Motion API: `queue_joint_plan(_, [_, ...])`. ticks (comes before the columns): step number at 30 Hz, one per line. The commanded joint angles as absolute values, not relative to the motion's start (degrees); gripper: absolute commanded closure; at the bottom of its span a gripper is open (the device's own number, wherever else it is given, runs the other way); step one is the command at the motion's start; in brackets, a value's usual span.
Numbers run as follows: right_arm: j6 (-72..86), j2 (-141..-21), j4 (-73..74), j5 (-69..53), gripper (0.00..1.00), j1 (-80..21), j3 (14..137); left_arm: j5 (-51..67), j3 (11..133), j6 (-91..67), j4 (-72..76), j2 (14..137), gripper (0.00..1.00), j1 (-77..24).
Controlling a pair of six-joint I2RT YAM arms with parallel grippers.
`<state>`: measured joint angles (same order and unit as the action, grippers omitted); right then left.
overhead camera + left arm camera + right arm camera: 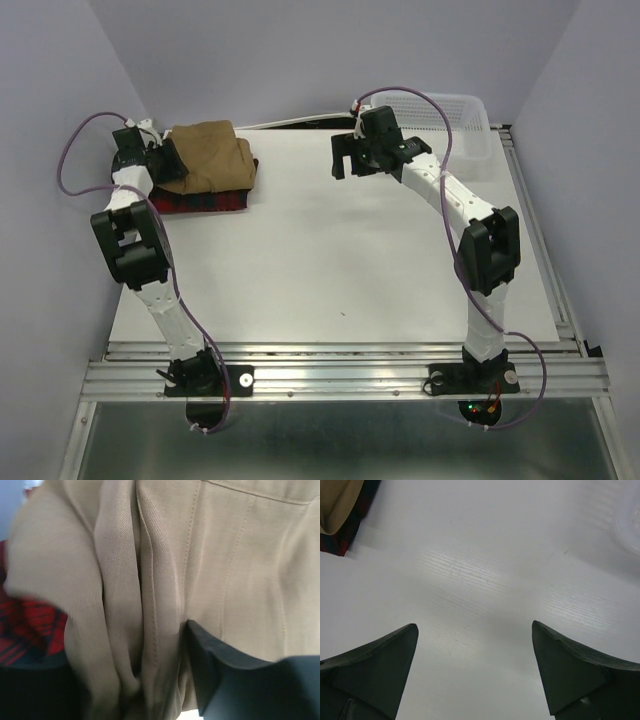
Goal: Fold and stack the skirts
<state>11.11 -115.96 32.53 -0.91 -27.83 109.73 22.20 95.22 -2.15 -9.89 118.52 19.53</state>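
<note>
Bare counter (320, 270) runs open across the middle and near side, with free passage between the two arms and beneath the wide-spread right end effector (474, 626). Obstacles sit along the far edge: stacked skirts (208, 168) at far left, the left end effector (170, 160) against their left side, and a basket (455, 120) at far right.
</note>
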Motion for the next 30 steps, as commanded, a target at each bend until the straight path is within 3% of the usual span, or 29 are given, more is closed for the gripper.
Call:
queue_joint_plan(1, [10.20,-115.93,31.11,-1.40,0.00,-28.04,110.39,10.84,95.98,-0.35,-10.72,111.02,0.35,20.57])
queue_joint_plan(4, [10.02,-115.66,31.11,-1.41,0.00,-28.04,110.39,5.29,95.01,1.04,-10.81,107.76,0.32,20.30])
queue_joint_plan(5, [9.85,-115.49,31.29,-1.41,0.00,-28.04,110.48,3.71,94.49,1.58,-10.81,106.88,0.22,20.30])
queue_joint_plan(7, [9.32,-115.31,31.38,-1.32,0.00,-28.04,110.65,1.16,93.70,2.55,-10.29,104.08,0.21,20.13])
queue_joint_plan(9, [8.88,-114.87,31.46,-1.14,0.00,-28.04,110.65,0.35,92.03,4.21,-9.58,101.96,0.02,19.78])
queue_joint_plan(20, [4.92,-108.11,32.08,-2.80,0.00,-24.62,104.51,-6.94,86.84,16.42,-9.49,87.99,0.01,11.35])
queue_joint_plan(30, [4.57,-90.29,22.25,-6.68,0.00,-15.82,78.42,-10.12,81.31,17.76,-11.78,83.76,0.01,-15.01])
